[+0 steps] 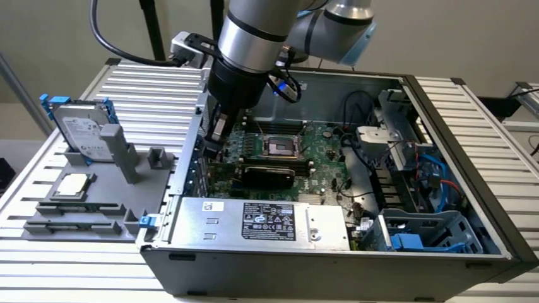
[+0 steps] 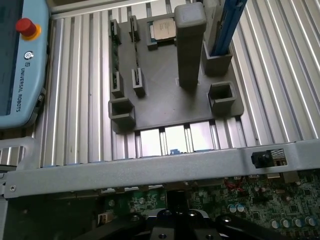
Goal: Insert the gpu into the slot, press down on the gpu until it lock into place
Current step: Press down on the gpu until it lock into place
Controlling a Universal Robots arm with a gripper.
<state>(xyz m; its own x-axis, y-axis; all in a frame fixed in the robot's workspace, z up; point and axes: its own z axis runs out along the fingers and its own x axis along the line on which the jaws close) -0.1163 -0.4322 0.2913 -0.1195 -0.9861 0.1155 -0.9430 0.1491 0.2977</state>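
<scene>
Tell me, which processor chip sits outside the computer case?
The silver chip lying on the grey holder tray beside the case; the processor socket on the green motherboard is empty.

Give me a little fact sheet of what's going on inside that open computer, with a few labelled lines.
Setting: open computer case lying on a ribbed metal table
Arm: reaches down into the case from above
Gripper: gripper shut, low at the motherboard's edge nearest the grey fixture
Black card: gpu lying across the motherboard, just beside the gripper
In front of it: silver power supply
Outside the case: grey fixture holding a hard drive with blue clips and a processor chip
</scene>
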